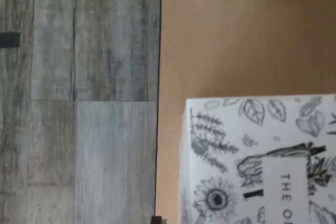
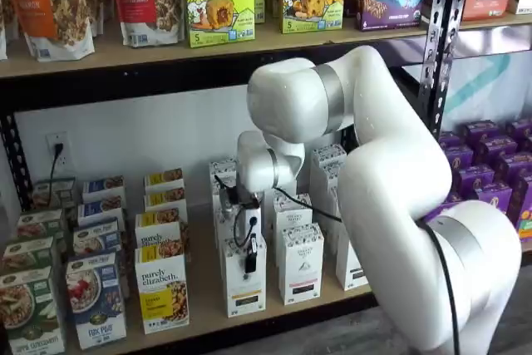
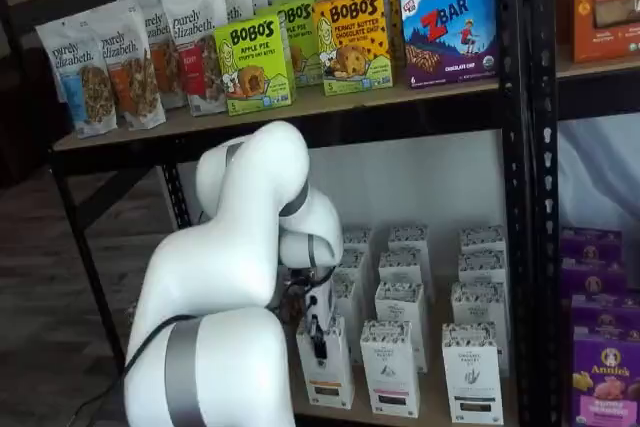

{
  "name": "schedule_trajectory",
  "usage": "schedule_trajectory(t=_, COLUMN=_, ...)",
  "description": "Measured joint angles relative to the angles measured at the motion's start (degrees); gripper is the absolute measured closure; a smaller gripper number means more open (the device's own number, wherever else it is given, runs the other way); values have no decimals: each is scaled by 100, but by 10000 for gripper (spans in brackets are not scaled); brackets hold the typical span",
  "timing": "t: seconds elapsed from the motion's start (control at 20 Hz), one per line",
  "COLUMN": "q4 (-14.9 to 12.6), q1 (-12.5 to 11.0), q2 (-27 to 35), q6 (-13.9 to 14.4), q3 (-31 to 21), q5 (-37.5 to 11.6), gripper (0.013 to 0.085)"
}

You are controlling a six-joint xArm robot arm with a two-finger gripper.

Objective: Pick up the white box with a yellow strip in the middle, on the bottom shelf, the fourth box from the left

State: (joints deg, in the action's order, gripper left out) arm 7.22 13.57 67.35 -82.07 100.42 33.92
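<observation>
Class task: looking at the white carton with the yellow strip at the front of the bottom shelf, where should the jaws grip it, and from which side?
Probably the white box by its upper front and back faces, from above: like cartons crowd behind.

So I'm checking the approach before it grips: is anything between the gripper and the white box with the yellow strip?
Nothing visible: the gripper hangs right at the top front of the white box, at the bottom shelf's front edge.
</observation>
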Motion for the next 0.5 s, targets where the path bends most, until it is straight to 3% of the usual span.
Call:
schedule_trajectory(t=0.15, q4=-24, q1=-10, q2=-10, q6=10, q3=-16, q5=29, gripper=290)
schedule_trajectory(t=0.35, q4=-25, q1=-10, q2=-13, q6=11, q3=-27, q5=40, gripper=410)
schedule_trajectory(t=0.5, q4=-26, q1=-6, q2=-23, q6=12, q3=-74, q5=-36, gripper=450)
